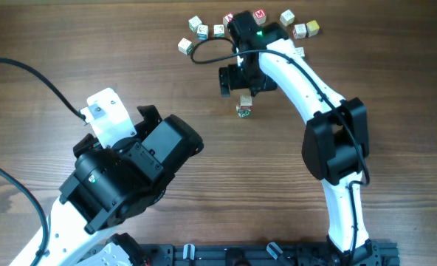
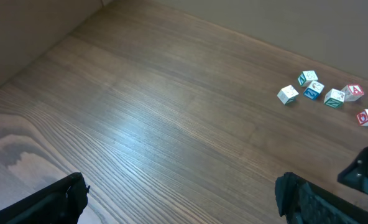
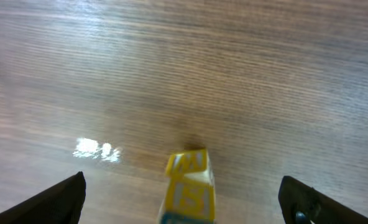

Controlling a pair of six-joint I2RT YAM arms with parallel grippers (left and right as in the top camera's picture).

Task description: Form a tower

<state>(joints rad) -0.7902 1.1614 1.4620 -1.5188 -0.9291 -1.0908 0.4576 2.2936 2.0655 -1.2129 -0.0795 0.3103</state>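
Note:
The tower (image 1: 244,109) stands on the wooden table just in front of my right gripper (image 1: 242,83). From above its top cube and one below it show, white with green and red marks. In the right wrist view the tower (image 3: 190,186) is a blurred stack: yellow letters down its side and a blue-marked top at the frame's bottom edge. My right gripper (image 3: 183,193) is open, its fingers (image 3: 63,199) far apart on either side of the stack and touching nothing. My left gripper (image 2: 181,196) is open over bare wood, far from the tower.
Several loose letter cubes (image 1: 202,31) lie in an arc along the far edge, behind the right gripper, and some show in the left wrist view (image 2: 313,90). The bulky left arm (image 1: 130,170) fills the near left. A black cable (image 1: 204,59) loops by the cubes.

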